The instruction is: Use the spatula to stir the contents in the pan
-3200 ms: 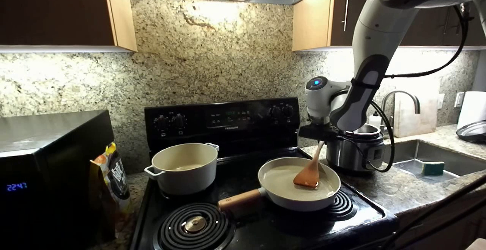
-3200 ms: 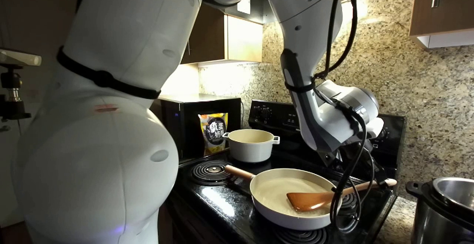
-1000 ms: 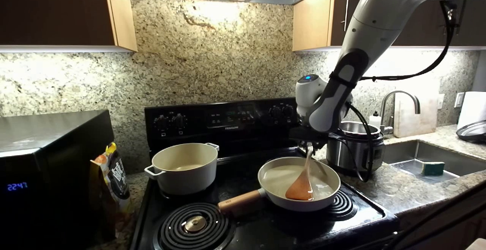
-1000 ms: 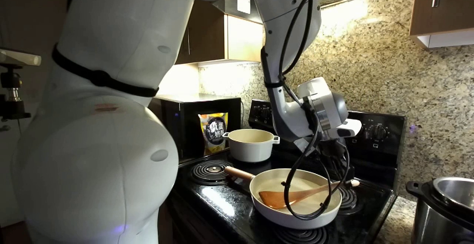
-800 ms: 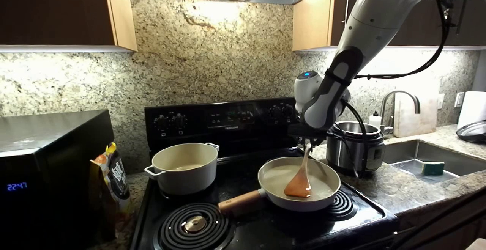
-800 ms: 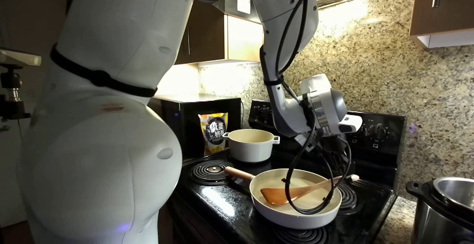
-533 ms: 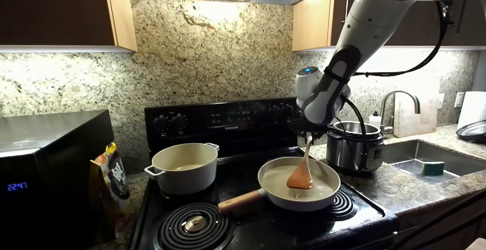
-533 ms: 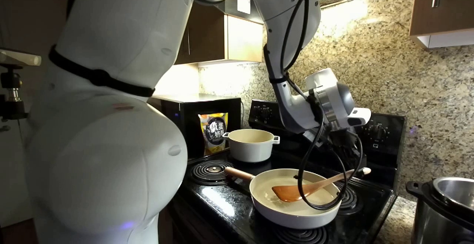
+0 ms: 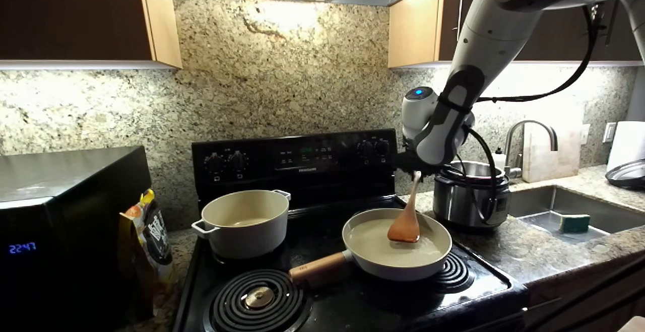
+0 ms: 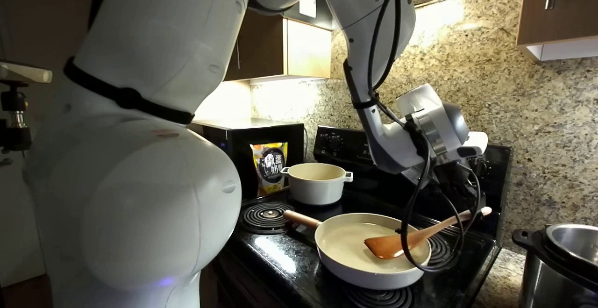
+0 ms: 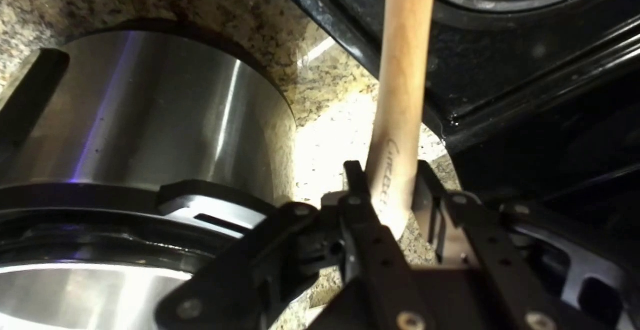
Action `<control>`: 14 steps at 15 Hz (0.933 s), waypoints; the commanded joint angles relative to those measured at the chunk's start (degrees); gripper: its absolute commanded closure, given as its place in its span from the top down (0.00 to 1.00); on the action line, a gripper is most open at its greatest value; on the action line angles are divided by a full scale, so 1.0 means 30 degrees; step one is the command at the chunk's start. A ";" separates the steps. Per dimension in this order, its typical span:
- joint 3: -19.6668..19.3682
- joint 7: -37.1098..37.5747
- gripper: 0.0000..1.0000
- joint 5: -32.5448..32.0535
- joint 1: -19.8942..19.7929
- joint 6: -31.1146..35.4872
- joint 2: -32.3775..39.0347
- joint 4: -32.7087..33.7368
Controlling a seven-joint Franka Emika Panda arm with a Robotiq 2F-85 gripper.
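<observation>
I've got the tool [image 11: 393, 185] clamped on the spatula [image 9: 407, 221], near the end of its handle. In both exterior views the blade shows inside the pan [image 9: 398, 273], handle slanting up; I can't tell whether it touches the contents [image 9: 370, 236]. The pan sits on the stove [image 9: 383, 302], apart from the pot [image 9: 247, 243]; a cooker [image 9: 468, 203] stands on the bench [image 9: 549, 251].

Both exterior views share the stove [image 9: 317, 234] from its front, one of them from the right, past my arm [image 10: 154, 168]; closer, my wrist view overlooks a back corner.
</observation>
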 commanded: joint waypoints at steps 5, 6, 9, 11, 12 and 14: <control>-0.6796 0.8948 0.11 -0.6015 0.5191 0.4533 0.0129 -0.1237; -0.7880 1.0050 0.11 -0.6850 0.6350 0.4830 0.0037 -0.1414; -1.0684 1.2823 0.11 -0.8870 0.9786 0.5022 0.0007 -0.1785; -1.2166 1.4543 0.11 -0.9948 1.1925 0.4691 0.0337 -0.1909; -1.2800 1.5331 0.11 -1.0398 1.2783 0.4626 0.0667 -0.1893; -1.3737 1.6668 0.11 -1.1046 1.4067 0.4531 0.1508 -0.1969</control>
